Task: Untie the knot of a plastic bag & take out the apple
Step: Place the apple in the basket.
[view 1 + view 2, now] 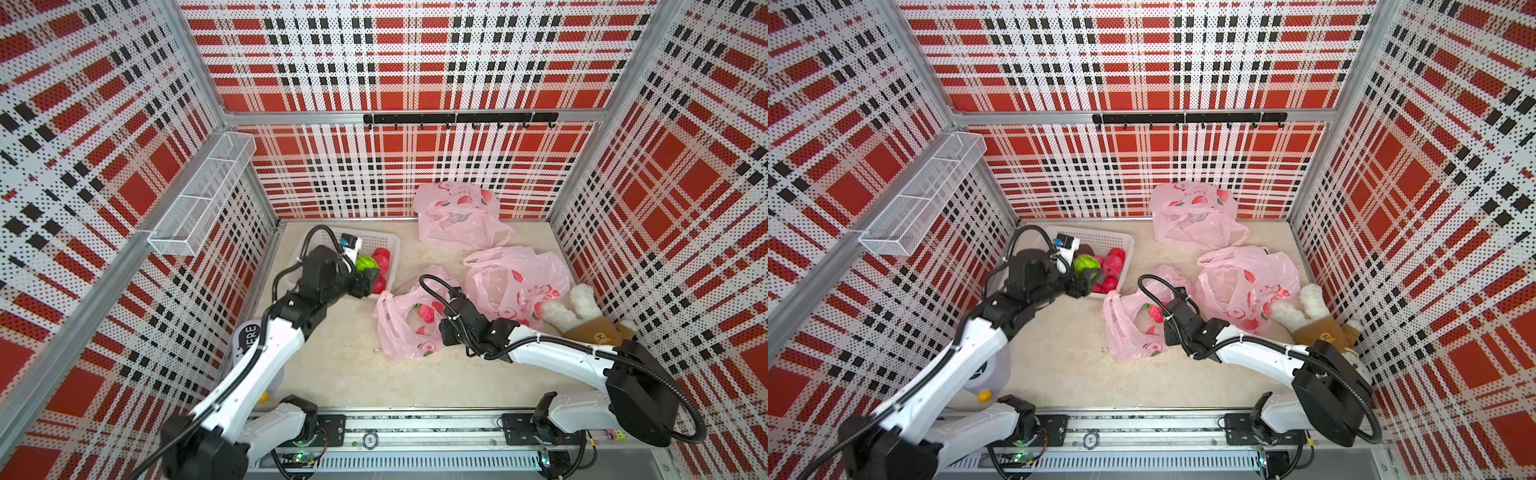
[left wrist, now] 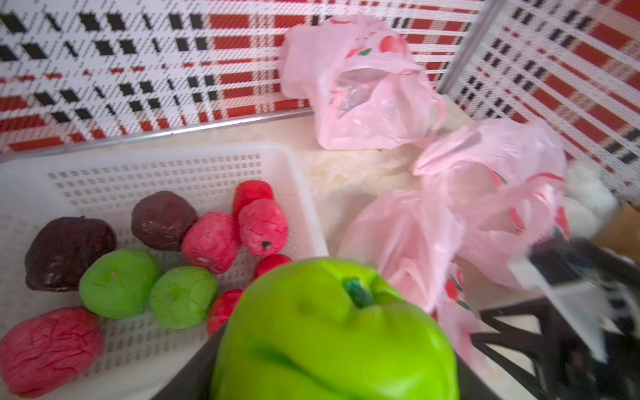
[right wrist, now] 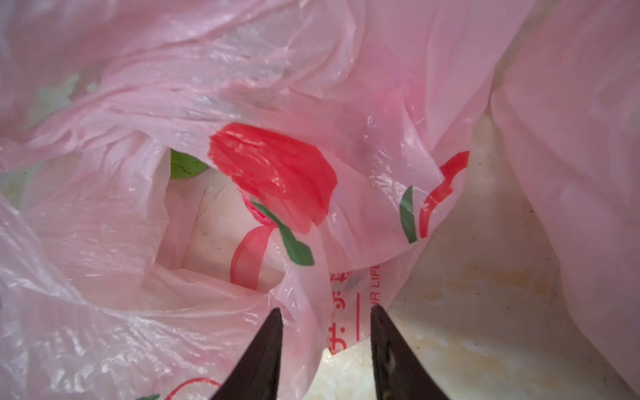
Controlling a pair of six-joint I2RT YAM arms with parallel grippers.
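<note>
My left gripper (image 1: 366, 277) is shut on a bright green apple (image 1: 365, 262) (image 2: 332, 329) and holds it over the near right part of the white basket (image 1: 374, 239). The pink plastic bag (image 1: 399, 328) (image 3: 104, 225) with red fruit prints lies in the middle of the floor, its mouth gaping. No knot shows on it. A red fruit (image 1: 426, 311) and a bit of green (image 3: 185, 166) sit inside. My right gripper (image 3: 325, 311) is at the bag's right side, open. A fold of the bag's rim lies loose between its dark fingers (image 3: 266, 346).
The basket (image 2: 207, 149) holds several red, green and dark fruits. Two more pink bags lie at the back (image 1: 457, 216) and right (image 1: 515, 282). A plush toy (image 1: 582, 316) lies by the right wall. A wire shelf (image 1: 199, 195) and hook rail (image 1: 457, 118) hang on the walls.
</note>
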